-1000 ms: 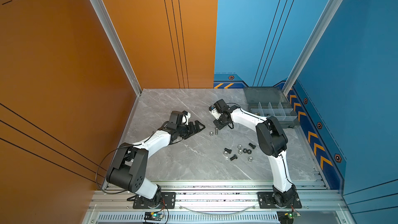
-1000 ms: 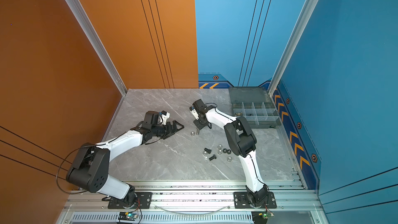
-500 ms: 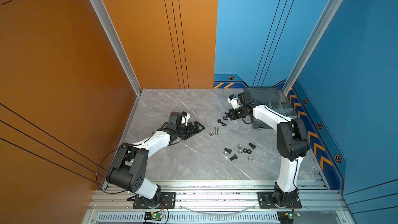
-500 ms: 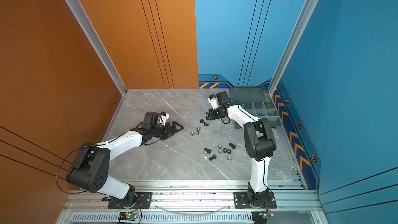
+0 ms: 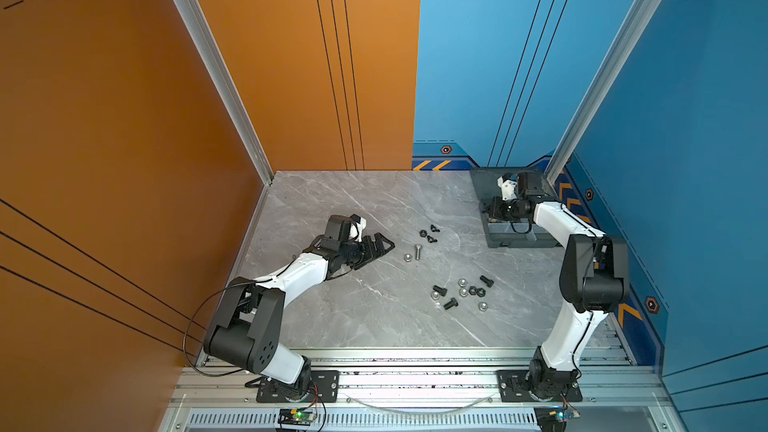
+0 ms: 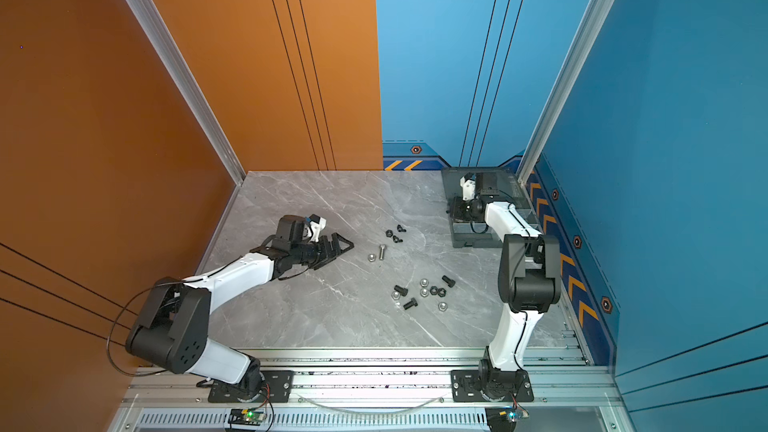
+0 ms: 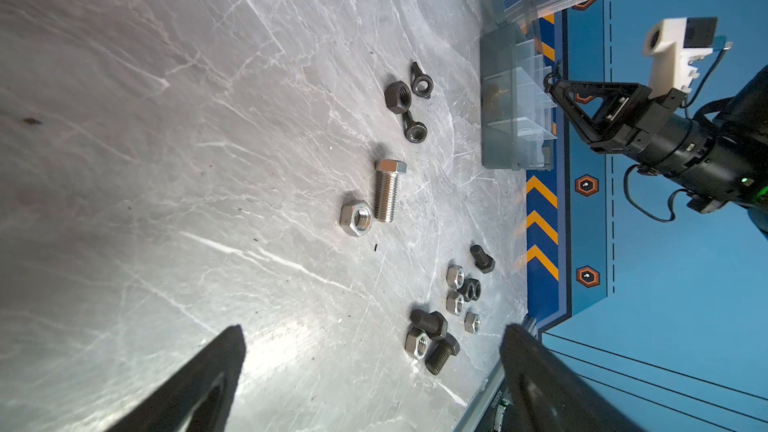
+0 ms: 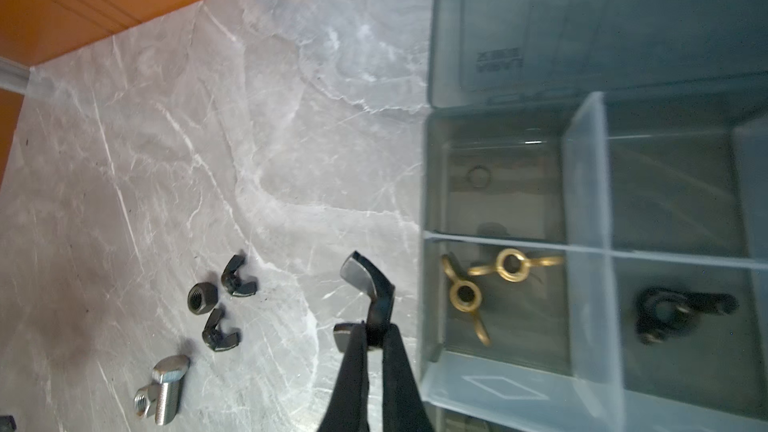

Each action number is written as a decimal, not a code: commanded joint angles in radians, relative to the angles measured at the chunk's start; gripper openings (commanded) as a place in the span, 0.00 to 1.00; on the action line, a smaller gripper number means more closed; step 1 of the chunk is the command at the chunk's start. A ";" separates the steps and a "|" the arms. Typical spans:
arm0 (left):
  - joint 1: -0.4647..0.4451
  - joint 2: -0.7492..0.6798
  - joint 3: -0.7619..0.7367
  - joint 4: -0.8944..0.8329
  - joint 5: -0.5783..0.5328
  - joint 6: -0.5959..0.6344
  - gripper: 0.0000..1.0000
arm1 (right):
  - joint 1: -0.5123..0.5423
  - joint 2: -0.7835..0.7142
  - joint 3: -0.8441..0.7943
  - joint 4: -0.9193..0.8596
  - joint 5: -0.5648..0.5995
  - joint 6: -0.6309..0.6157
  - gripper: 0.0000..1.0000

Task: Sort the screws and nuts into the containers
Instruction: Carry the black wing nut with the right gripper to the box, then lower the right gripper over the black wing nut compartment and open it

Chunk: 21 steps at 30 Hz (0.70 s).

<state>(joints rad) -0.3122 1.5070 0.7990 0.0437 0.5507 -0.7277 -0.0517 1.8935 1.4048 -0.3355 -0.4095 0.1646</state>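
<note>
Black wing nut [image 8: 365, 280] is pinched by closed right gripper [image 8: 375, 336] just beside organiser box [image 8: 490, 384]; left gripper [image 5: 382, 244] is held wide open, empty.

From above, the right arm [image 5: 557, 222] covers most of the organiser box [image 5: 505, 241], so few compartments can be seen, and the right gripper [image 5: 494, 211] is a dark knot too small to read. The three black pieces [image 5: 429, 233] left of the box are too small there to tell hex from winged. In the right wrist view the fingertips [image 8: 395, 359] hide the middle of the black wing nut [image 8: 365, 274]; a dark piece [image 8: 681, 309] in a farther compartment is blurred, and the box runs off the edge. In the left wrist view only the tips of the left gripper [image 7: 374, 328] show.
</note>
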 commanded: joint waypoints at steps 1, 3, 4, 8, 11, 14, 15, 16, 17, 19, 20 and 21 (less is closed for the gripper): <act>0.006 -0.009 -0.005 0.010 0.017 -0.001 0.98 | -0.040 -0.039 -0.014 0.016 0.056 0.048 0.00; 0.006 -0.008 -0.004 0.008 0.018 -0.001 0.98 | -0.063 -0.039 -0.016 0.010 0.080 0.059 0.00; 0.007 -0.007 -0.002 0.008 0.019 0.001 0.98 | -0.074 -0.039 -0.013 0.008 0.086 0.063 0.00; 0.009 -0.002 0.007 0.003 0.021 0.001 0.98 | -0.110 -0.031 -0.012 -0.006 0.106 0.071 0.00; 0.009 0.006 0.015 0.001 0.025 0.002 0.98 | -0.131 -0.028 -0.012 -0.015 0.128 0.072 0.00; 0.009 0.012 0.020 0.001 0.026 0.002 0.98 | -0.148 -0.020 -0.007 -0.023 0.135 0.076 0.00; 0.008 0.014 0.022 0.000 0.026 0.001 0.98 | -0.152 -0.015 -0.004 -0.026 0.135 0.075 0.00; 0.007 0.016 0.024 0.001 0.026 0.001 0.98 | -0.155 -0.011 -0.002 -0.030 0.142 0.076 0.00; 0.006 0.017 0.025 0.001 0.026 0.001 0.98 | -0.158 -0.007 0.004 -0.036 0.153 0.076 0.00; 0.004 0.021 0.026 0.001 0.027 -0.001 0.98 | -0.161 0.003 0.016 -0.050 0.169 0.079 0.00; 0.002 0.022 0.028 0.000 0.027 0.000 0.98 | -0.163 0.009 0.022 -0.056 0.177 0.080 0.00; 0.003 0.022 0.029 0.000 0.026 0.000 0.98 | -0.163 0.016 0.027 -0.060 0.190 0.083 0.00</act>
<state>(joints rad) -0.3122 1.5188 0.8043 0.0448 0.5549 -0.7277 -0.2089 1.8931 1.4033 -0.3550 -0.2687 0.2317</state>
